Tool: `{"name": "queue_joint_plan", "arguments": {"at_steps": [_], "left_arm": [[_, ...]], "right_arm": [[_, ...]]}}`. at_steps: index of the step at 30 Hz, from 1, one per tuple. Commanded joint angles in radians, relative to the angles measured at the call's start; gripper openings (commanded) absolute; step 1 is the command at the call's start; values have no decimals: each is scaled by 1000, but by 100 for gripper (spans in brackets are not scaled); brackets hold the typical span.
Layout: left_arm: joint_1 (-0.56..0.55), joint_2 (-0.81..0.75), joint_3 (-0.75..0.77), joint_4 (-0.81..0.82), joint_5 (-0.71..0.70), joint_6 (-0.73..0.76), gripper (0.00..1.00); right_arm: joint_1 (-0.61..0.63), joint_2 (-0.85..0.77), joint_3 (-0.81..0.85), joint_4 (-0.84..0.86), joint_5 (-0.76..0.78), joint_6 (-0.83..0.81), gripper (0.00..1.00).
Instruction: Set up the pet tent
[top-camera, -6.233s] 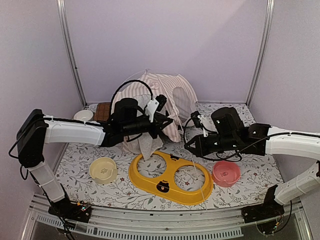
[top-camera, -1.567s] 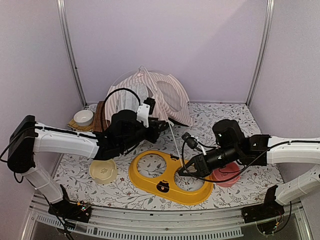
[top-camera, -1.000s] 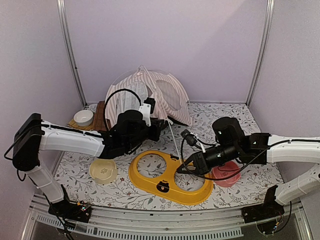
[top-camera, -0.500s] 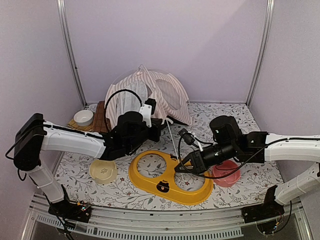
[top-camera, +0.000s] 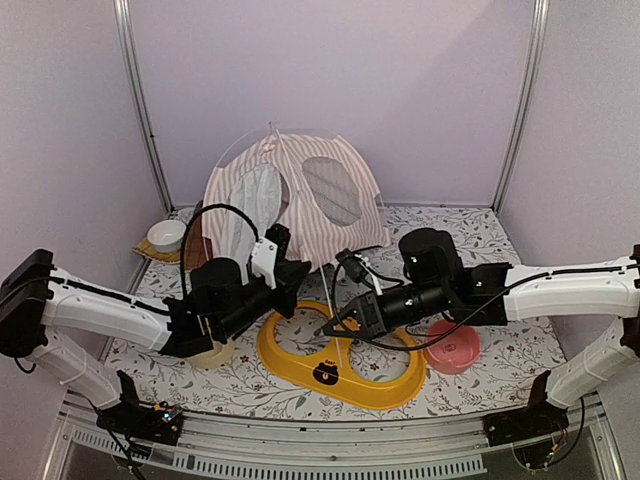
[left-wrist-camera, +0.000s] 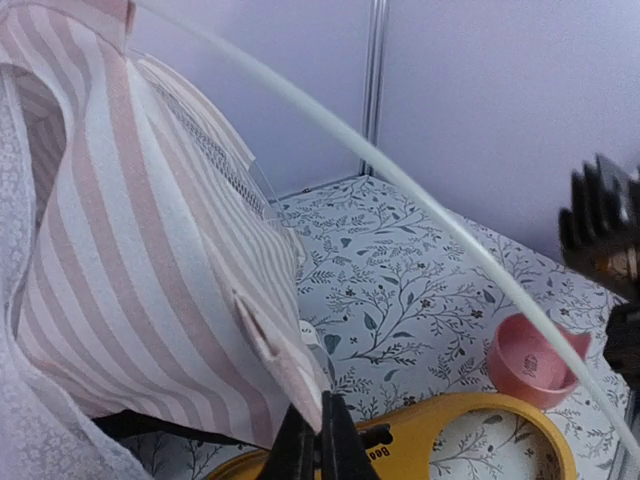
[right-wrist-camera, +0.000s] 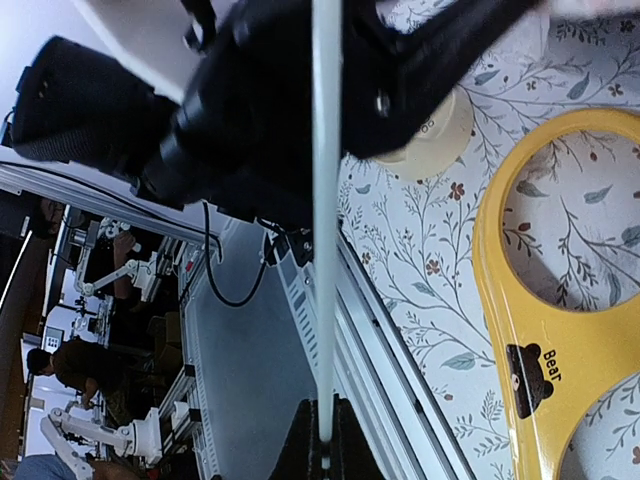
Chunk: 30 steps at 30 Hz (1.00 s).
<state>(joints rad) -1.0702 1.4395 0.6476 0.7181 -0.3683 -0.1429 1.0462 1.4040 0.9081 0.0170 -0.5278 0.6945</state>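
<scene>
Tent dead centre from the top camera: the pet tent (top-camera: 290, 195) stands at the back of the floral table (top-camera: 500, 240), close to the rear wall, with bare cloth open to its right. The left gripper (top-camera: 292, 272) sits at the tent's front hem and the right gripper (top-camera: 328, 328) just beside it, over the yellow double-bowl stand (top-camera: 322, 372). A white pole (top-camera: 341, 352) runs down across that stand. Crowding the front: a pink bowl (top-camera: 452, 347) right of the stand and a cream bowl (top-camera: 205, 352) half under the left arm. A white bowl (top-camera: 165, 235) sits in the back-left corner.

Over to the left wrist: jaws pressed together on a corner of the tent's (left-wrist-camera: 150, 250) striped fabric, high above the stand. The pole (left-wrist-camera: 420, 195) arcs overhead, with open table beneath and the pink bowl (left-wrist-camera: 530, 365) to the right.

Right wrist now: jaws pinch the pole partway along. The left arm (right-wrist-camera: 250, 100) looms behind it, the cream bowl (right-wrist-camera: 445, 125) beyond, and the table's near edge runs close alongside the stand (right-wrist-camera: 500, 300).
</scene>
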Motion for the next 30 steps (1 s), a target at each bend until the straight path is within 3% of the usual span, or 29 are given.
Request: {"name": "queue_joint_plan", "arguments": {"at_steps": [1, 13, 30], "left_arm": [[-87, -48, -83, -1, 67, 30, 0], [-192, -157, -214, -54, -31, 2, 0], [-349, -146, -264, -125, -204, -27, 0]], "right_arm": [[-14, 24, 79, 198, 93, 40, 0], [-15, 113, 226, 261, 205, 18, 0], [-54, 201, 439, 261, 289, 15, 0]]}}
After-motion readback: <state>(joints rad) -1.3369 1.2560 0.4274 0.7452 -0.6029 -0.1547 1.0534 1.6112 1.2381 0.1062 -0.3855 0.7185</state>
